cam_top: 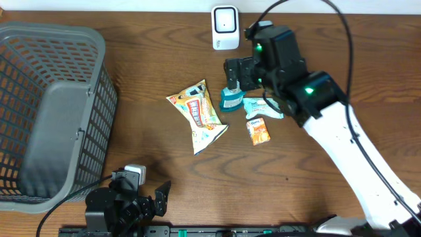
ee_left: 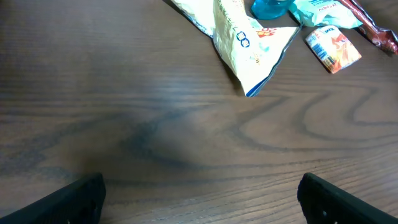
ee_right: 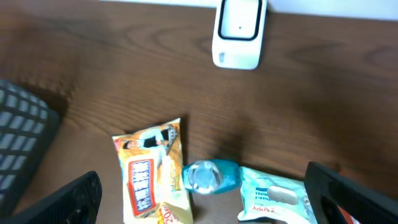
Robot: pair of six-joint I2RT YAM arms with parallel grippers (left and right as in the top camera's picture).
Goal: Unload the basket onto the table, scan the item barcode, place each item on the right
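Observation:
A white barcode scanner (cam_top: pixel 225 27) (ee_right: pixel 237 32) stands at the table's far edge. Below it lie several items: a yellow snack bag (cam_top: pixel 197 112) (ee_right: pixel 152 171), a teal bottle (cam_top: pixel 230 99) (ee_right: pixel 208 176), a pale blue wipes pack (cam_top: pixel 263 107) (ee_right: pixel 277 196) and a small orange pack (cam_top: pixel 258 130). My right gripper (cam_top: pixel 238 74) (ee_right: pixel 205 190) hangs open high above the bottle, its fingers wide of it and touching nothing. My left gripper (cam_top: pixel 141 201) (ee_left: pixel 200 196) stands open and empty over bare wood near the front edge.
A large grey mesh basket (cam_top: pixel 99 79) fills the left side of the table. In the left wrist view the snack bag (ee_left: pixel 242 37), the orange pack (ee_left: pixel 333 50) and the wipes pack (ee_left: pixel 323 14) lie far ahead. The right arm's cable arcs over the back right.

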